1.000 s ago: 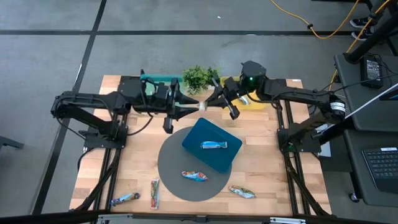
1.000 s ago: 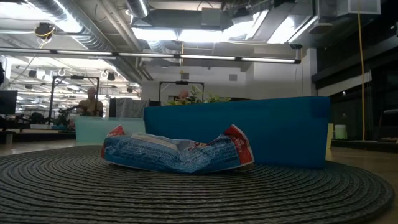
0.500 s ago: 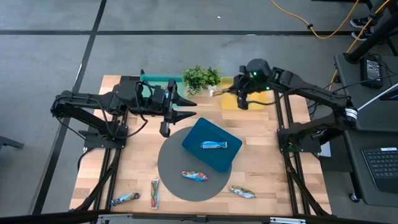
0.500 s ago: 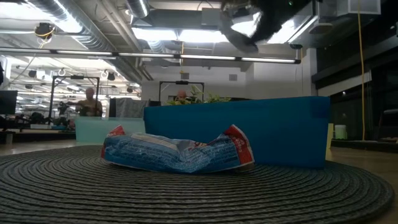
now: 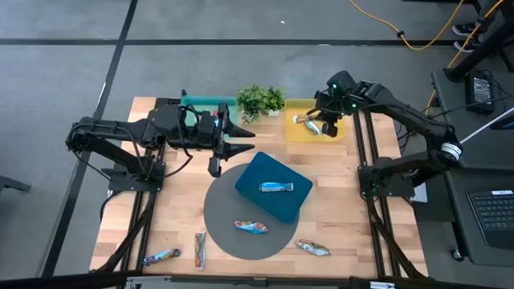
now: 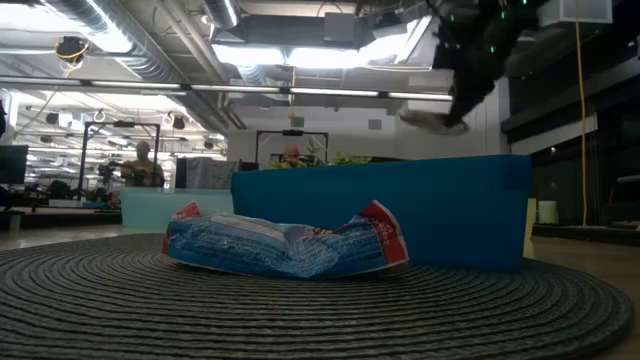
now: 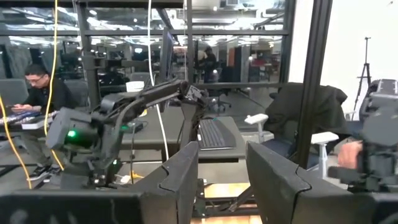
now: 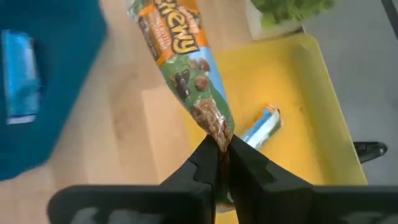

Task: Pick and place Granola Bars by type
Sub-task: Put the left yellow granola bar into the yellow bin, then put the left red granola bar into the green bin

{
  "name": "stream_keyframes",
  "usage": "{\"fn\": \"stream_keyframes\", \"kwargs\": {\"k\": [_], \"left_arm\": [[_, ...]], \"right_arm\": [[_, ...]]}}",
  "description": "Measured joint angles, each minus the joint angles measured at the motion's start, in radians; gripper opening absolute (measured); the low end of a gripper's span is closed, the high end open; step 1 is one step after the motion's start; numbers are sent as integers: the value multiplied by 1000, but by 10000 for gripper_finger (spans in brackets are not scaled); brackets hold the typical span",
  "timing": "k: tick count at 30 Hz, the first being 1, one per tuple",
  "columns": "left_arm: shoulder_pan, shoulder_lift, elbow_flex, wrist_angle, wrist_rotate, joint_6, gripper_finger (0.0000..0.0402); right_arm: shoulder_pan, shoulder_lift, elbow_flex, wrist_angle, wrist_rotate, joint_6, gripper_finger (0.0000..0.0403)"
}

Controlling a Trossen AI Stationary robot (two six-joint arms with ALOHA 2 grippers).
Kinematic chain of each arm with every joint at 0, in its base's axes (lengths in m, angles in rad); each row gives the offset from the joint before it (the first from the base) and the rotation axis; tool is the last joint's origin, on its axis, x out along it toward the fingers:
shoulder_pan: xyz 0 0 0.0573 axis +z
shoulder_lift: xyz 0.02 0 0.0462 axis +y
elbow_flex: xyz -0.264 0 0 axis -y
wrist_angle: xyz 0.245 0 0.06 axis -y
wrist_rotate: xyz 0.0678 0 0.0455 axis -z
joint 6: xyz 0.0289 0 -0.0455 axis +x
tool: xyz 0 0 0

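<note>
My right gripper [image 5: 320, 124] hangs over the yellow tray [image 5: 337, 133] at the table's far right, shut on a green-orange granola bar [image 8: 177, 46]. A second bar [image 8: 262, 126] lies flat in that tray. My left gripper [image 5: 241, 144] is open and holds nothing, level above the far edge of the round grey mat [image 5: 221, 229]. A blue bar [image 5: 275, 188] lies in the blue tray [image 5: 261, 168] on the mat. Another blue bar [image 6: 285, 245] lies on the mat itself. My right gripper pinches the green-orange bar by one end [image 8: 217, 132] between its two fingers, coming from above. The bar is lifted clear over the yellow tray and sticks out sideways from the fingertips [image 6: 430, 122], toward the table's left.
A green-orange bar [image 5: 312, 248] lies at the mat's near right. Two more bars [image 5: 159, 257] [image 5: 199, 249] lie near the table's near left corner. A small plant [image 5: 259, 100] and a teal tray [image 5: 201, 102] stand at the far edge. People sit in the room beyond.
My right gripper has carried the green-orange bar away from my left gripper's fingertips, past the plant toward the table's right, turned about, and now hangs lower over the yellow tray. It has stayed shut on the bar.
</note>
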Motion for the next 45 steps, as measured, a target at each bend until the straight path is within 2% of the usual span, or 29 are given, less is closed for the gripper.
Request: {"fn": "stream_keyframes", "kwargs": {"k": [5,9,14,20,27,35,39,45], "left_arm": [[0,0,0,-6,-1,0,127],[0,0,0,-6,-3,0,127],[0,0,0,-6,-34,0,127],[0,4,-1,-3,-37,0,127],[0,34,-2,2,-35,-8,127],[0,64,-2,3,-28,-19,127],[0,66,-2,3,-27,-19,127],[0,67,-2,3,-26,-19,127]], "right_arm": [[-100,5,-140,156,-5,-4,17],[-174,36,-204,253,-5,91,20],[-221,115,-210,273,0,192,30],[-254,205,-210,289,98,211,17],[-304,297,-210,291,98,219,37],[-311,341,-210,291,99,221,25],[-311,346,-210,290,99,221,45],[-311,346,-205,292,99,217,105]]}}
